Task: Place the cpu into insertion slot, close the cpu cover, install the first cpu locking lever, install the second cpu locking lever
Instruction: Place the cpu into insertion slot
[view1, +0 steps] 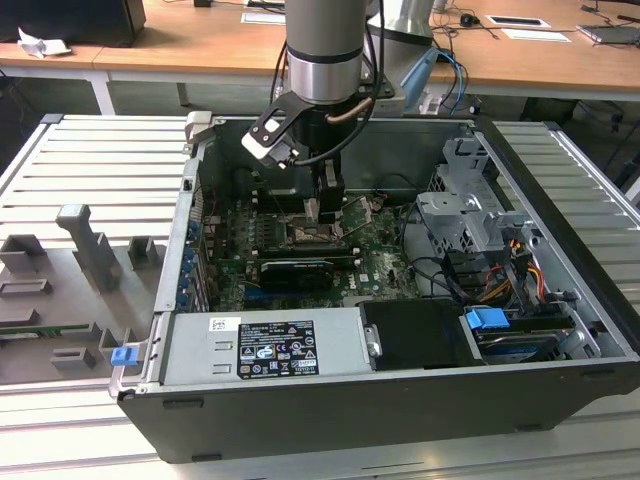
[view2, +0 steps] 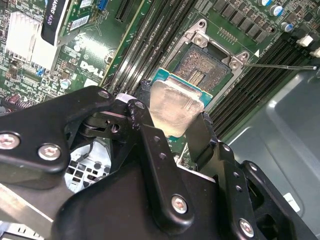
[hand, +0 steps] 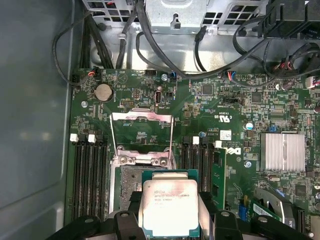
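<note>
Wooden desks line the room behind a ribbed metal bench (view1: 90, 170), on which an open black computer case (view1: 300, 430) lies on its side. The arm (view1: 322, 50) reaches down into it, and from that distance the tip is hard to make out among the cables.

In both wrist views the black jaws are clamped on two opposite edges of the cpu (hand: 170, 207) (view2: 175, 107), hiding those edges. It is a thin square chip, its pale silver face dull and smeared, with a green rim showing. It hangs over the near edge of the insertion slot (view2: 202, 67), not seated; its height over the slot I cannot judge. The slot is a dark, finely grained square in a silver rim, and in the first wrist view the chip covers part of it. Past the slot's far edge the cpu cover (hand: 142, 116), a thin silver frame, stands swung open. Long black memory slots (hand: 90, 175) flank the slot on the green board (hand: 190, 107).
</note>
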